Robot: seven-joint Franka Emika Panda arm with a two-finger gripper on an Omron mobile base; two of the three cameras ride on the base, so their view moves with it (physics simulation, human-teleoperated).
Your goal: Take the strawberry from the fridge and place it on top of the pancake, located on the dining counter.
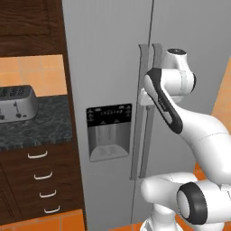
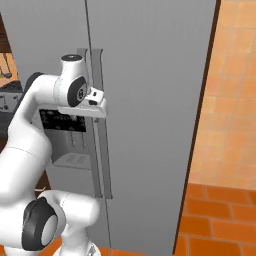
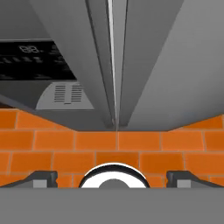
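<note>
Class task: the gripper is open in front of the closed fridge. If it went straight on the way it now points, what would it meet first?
Judging by the hand view, the gripper points down along the fridge front, so probably the orange tiled floor; depth is unclear.

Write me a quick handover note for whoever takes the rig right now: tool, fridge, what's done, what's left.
Tool: open, holding nothing, up close at the two door handles, pointing down along them.
Fridge: both doors shut; dispenser panel is on the left door.
Done: arm brought up to the handles.
Left: grip a handle, pull the door open, find the strawberry, carry it to the pancake on the dining counter.
</note>
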